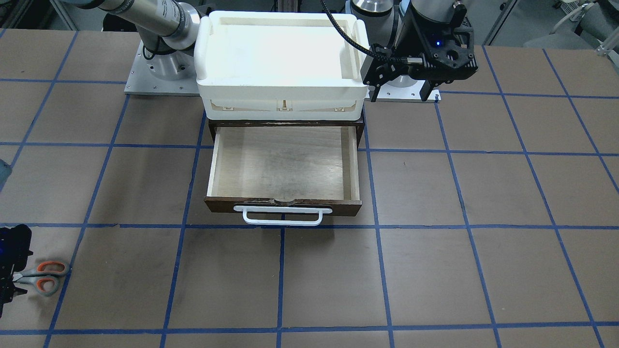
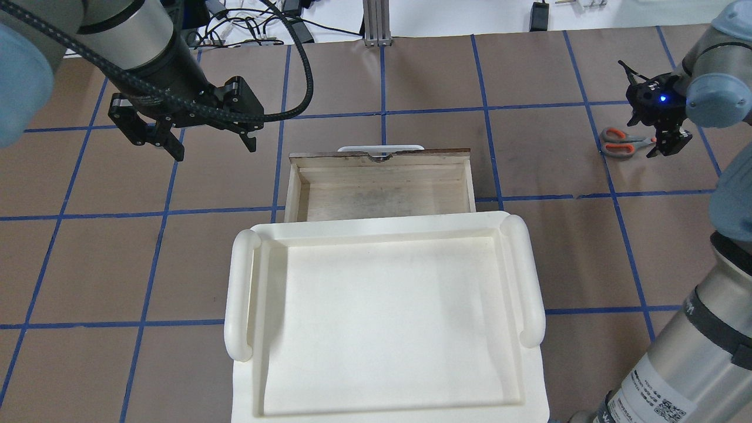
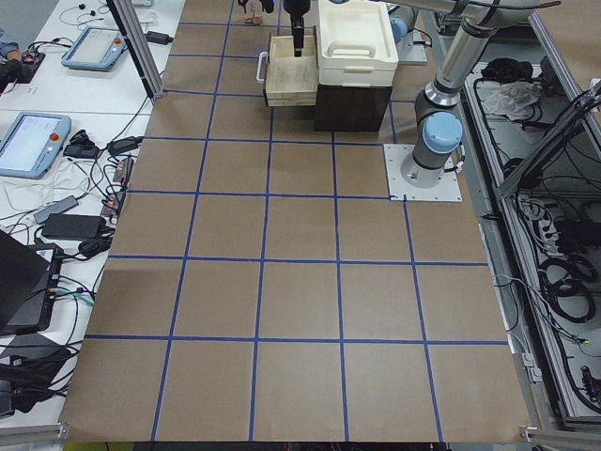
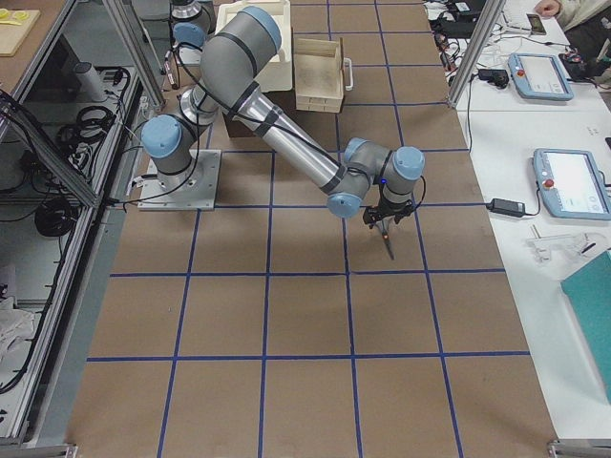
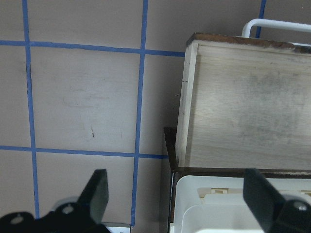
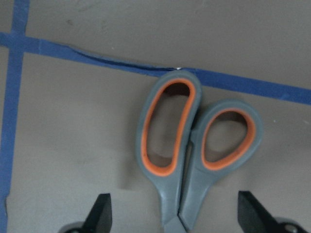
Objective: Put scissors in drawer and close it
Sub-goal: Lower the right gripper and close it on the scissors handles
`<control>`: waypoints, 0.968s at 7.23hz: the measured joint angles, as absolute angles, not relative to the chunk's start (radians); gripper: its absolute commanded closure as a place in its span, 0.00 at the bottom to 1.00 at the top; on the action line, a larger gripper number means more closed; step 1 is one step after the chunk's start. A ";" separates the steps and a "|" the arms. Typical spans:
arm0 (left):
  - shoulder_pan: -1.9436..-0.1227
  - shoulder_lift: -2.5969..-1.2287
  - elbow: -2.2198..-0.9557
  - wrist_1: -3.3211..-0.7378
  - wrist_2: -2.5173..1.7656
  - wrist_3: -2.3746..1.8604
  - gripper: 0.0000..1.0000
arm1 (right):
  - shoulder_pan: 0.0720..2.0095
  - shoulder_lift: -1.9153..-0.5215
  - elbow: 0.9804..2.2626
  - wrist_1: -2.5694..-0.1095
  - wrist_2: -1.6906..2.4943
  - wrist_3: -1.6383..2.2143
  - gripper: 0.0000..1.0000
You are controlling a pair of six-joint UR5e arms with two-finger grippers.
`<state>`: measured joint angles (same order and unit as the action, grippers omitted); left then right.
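Scissors (image 2: pixel 623 143) lie flat on the brown table (image 1: pixel 435 266), far out on the robot's right side and well apart from the drawer (image 1: pixel 283 164). Their grey handles, lined in orange, point toward the middle of the table. In the right wrist view the two finger loops (image 6: pixel 194 150) sit close together, and the top of the larger loop reaches a blue tape line (image 6: pixel 252 85). The blades run out of that view at the bottom edge. In the front-facing view the handles (image 1: pixel 43 278) show at the left border, with the blade end hidden under the arm. The right gripper (image 2: pixel 653 134) stands directly over the blade end of the scissors. Its claw is spread apart, one dark fingertip (image 6: pixel 101 211) on each side of the shank; whether either pad touches the metal cannot be told. The drawer (image 2: pixel 382 197) is pulled out of a dark cabinet (image 1: pixel 360 130). Its pale plywood floor is bare, the top edge of its brown front is chipped, and a white bar handle (image 1: pixel 283 216) is on the front. A white plastic tray (image 1: pixel 280 89) sits on top of the cabinet, behind the open drawer as seen from the front. The left gripper (image 2: pixel 214 150) hangs above the table just beside the cabinet on the robot's left, holding nothing, its two fingers wide apart. Its wrist camera looks down on the near corner of the drawer (image 5: pixel 243 107) and on the tray's edge below it.
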<state>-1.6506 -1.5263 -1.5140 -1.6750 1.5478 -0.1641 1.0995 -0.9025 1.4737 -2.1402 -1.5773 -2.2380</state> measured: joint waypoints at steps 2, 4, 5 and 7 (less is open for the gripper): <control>-1.651 -1.526 -1.514 -1.675 1.548 -0.164 0.00 | 1.092 -0.894 1.476 -2.140 -1.579 -2.232 0.13; -1.651 -1.526 -1.514 -1.675 1.548 -0.164 0.00 | 1.091 -0.892 1.477 -2.140 -1.578 -2.232 0.63; -1.651 -1.526 -1.514 -1.675 1.548 -0.164 0.00 | 1.091 -0.892 1.477 -2.140 -1.580 -2.236 0.99; -1.651 -1.526 -1.514 -1.675 1.548 -0.164 0.00 | 1.091 -0.894 1.477 -2.141 -1.587 -2.241 1.00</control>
<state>-1.6505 -1.5263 -1.5140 -1.6751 1.5484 -0.1641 1.0908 -0.8940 1.4770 -2.1406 -1.5869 -2.2412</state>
